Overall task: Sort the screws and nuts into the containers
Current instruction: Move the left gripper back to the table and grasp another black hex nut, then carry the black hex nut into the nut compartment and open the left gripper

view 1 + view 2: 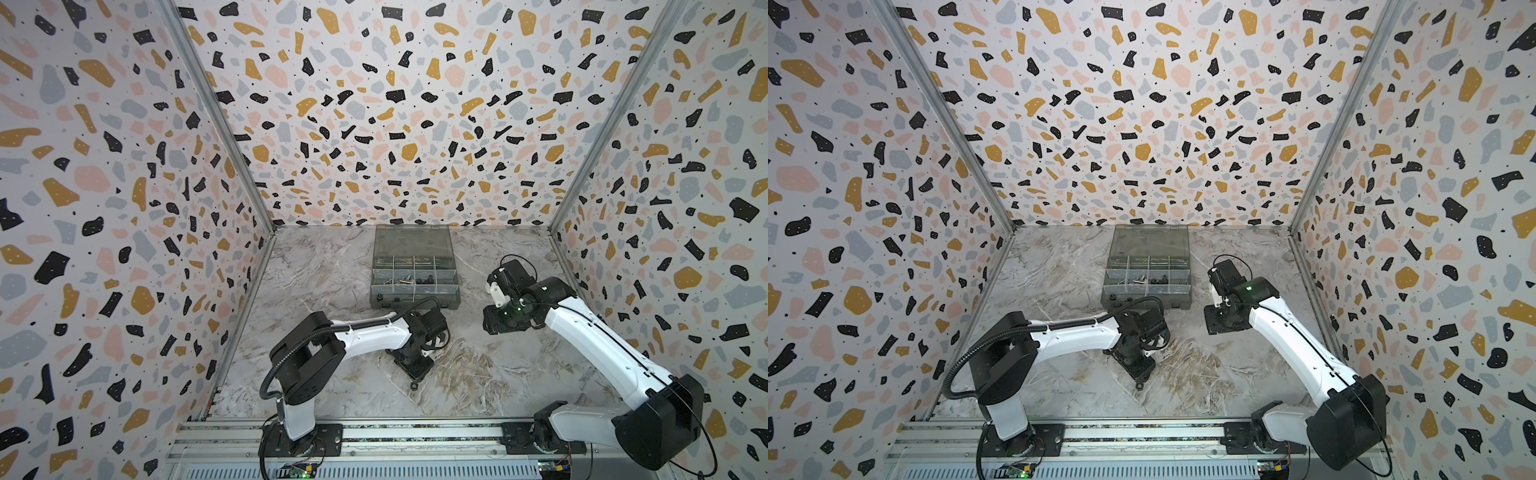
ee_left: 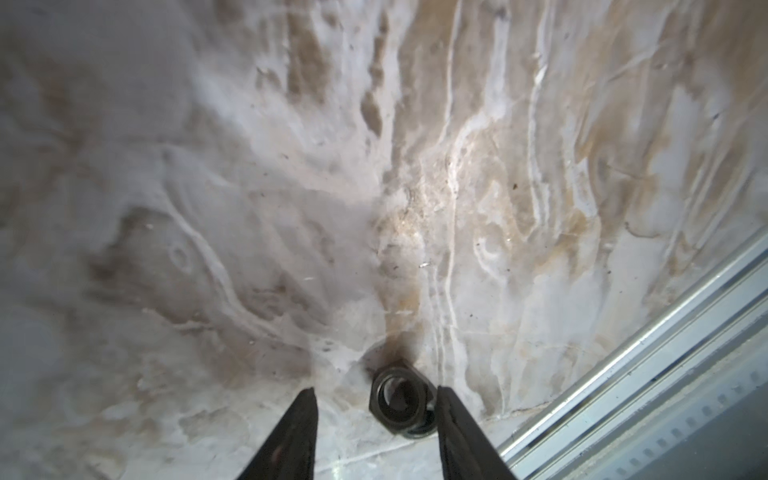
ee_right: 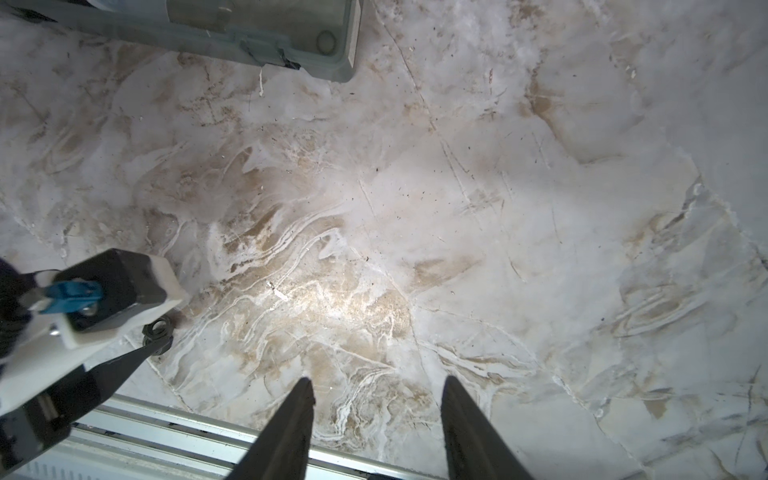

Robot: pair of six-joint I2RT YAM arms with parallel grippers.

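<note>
Near the tabletop's point(image 1: 324, 282) front edge, about midway along, a black nut point(image 2: 401, 399) sits between the left hand's point(image 2: 375, 390) fingers point(image 2: 291, 436). Jaws are middling-wide: nut right up against one finger, clear gap to the other, so not gripped. Right hand point(image 3: 379, 380) hangs over the tabletop nearer the right edge, jaws apart, holding nothing. Box point(image 1: 449, 301) sits lid-open at the back edge, silver and black bits point(image 1: 402, 282) in its compartments point(image 1: 415, 271).

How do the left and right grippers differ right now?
The left gripper has a black nut between its fingers, close to one; the right gripper frames only bare table. The left sits close to the table; the right hangs higher. Both are open, about equally wide.
</note>
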